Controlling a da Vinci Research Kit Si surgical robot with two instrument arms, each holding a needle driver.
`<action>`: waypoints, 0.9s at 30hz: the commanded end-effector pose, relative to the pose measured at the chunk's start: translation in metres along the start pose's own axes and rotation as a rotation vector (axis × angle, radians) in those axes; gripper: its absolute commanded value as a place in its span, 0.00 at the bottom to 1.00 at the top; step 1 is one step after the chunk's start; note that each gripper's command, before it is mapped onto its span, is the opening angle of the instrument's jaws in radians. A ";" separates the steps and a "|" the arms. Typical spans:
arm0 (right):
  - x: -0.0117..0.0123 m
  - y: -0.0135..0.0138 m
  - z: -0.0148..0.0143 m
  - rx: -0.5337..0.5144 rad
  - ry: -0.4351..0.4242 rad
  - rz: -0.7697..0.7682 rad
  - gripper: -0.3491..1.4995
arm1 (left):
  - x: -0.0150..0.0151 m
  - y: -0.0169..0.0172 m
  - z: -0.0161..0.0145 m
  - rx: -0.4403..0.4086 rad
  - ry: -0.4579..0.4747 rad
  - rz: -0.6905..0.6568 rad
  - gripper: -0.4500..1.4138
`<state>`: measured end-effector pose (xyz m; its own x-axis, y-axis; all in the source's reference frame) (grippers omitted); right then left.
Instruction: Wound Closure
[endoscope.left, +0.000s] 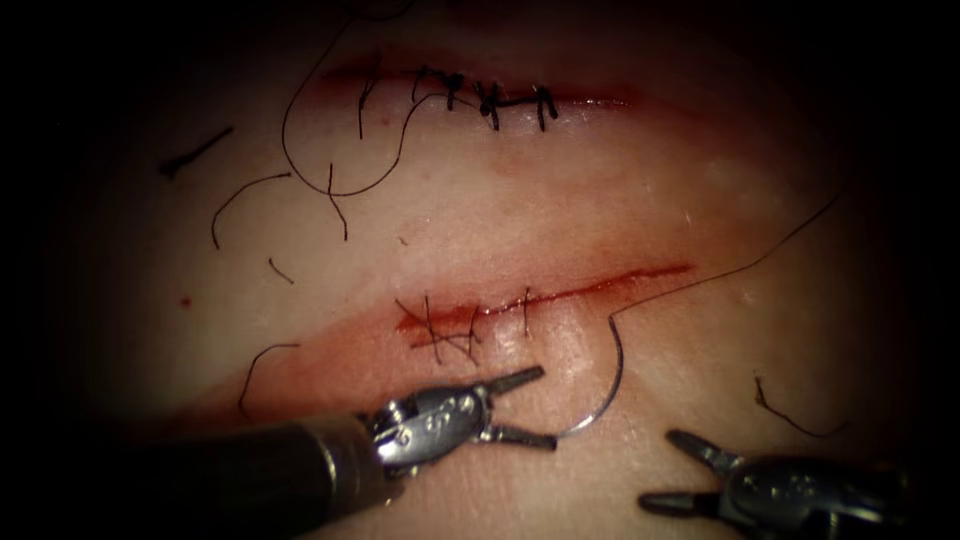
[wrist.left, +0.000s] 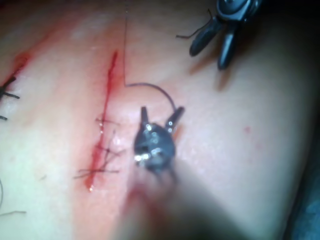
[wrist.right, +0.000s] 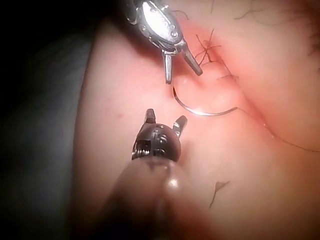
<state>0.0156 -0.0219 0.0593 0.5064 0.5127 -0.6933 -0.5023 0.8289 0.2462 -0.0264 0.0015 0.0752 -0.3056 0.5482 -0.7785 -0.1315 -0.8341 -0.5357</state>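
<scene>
The curved needle (endoscope.left: 619, 375) lies on the tissue just below the lower cut (endoscope.left: 600, 285), on its right half. No part of it looks buried. Its thread (endoscope.left: 740, 268) runs from the upper end away to the right. My left tool (endoscope.left: 530, 408) comes in from the lower left with its jaws open. The lower jaw's tip sits beside the needle's lower end, and the jaws hold nothing. The left wrist view shows the needle (wrist.left: 155, 86) arcing past the same tool (wrist.left: 161, 116). My right tool (endoscope.left: 665, 468) stands open and empty to the right of the needle, and the right wrist view shows it (wrist.right: 165, 119) short of the needle (wrist.right: 200, 112).
Several dark stitches (endoscope.left: 440, 335) cross the left part of the lower cut, with red fluid around them. A second, stitched cut (endoscope.left: 490, 100) runs across the far tissue. Cut ends of thread (endoscope.left: 250, 195) lie at the left, and one (endoscope.left: 790, 415) lies near the right tool.
</scene>
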 end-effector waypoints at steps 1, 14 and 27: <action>-0.0004 -0.0009 0.0005 0.006 -0.002 0.005 0.97 | -0.0008 0.0003 0.0010 -0.001 -0.014 -0.002 0.53; -0.0002 -0.0012 0.0005 0.008 -0.003 0.016 0.96 | -0.0033 0.0009 0.0034 0.069 -0.198 0.094 0.51; -0.0002 -0.0017 0.0006 0.010 -0.010 0.020 0.96 | -0.0033 0.0002 0.0036 0.137 -0.312 0.189 0.16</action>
<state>0.0163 -0.0224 0.0590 0.5043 0.5286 -0.6828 -0.5072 0.8213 0.2612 -0.0282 -0.0002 0.0783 -0.6125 0.3405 -0.7134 -0.1604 -0.9372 -0.3096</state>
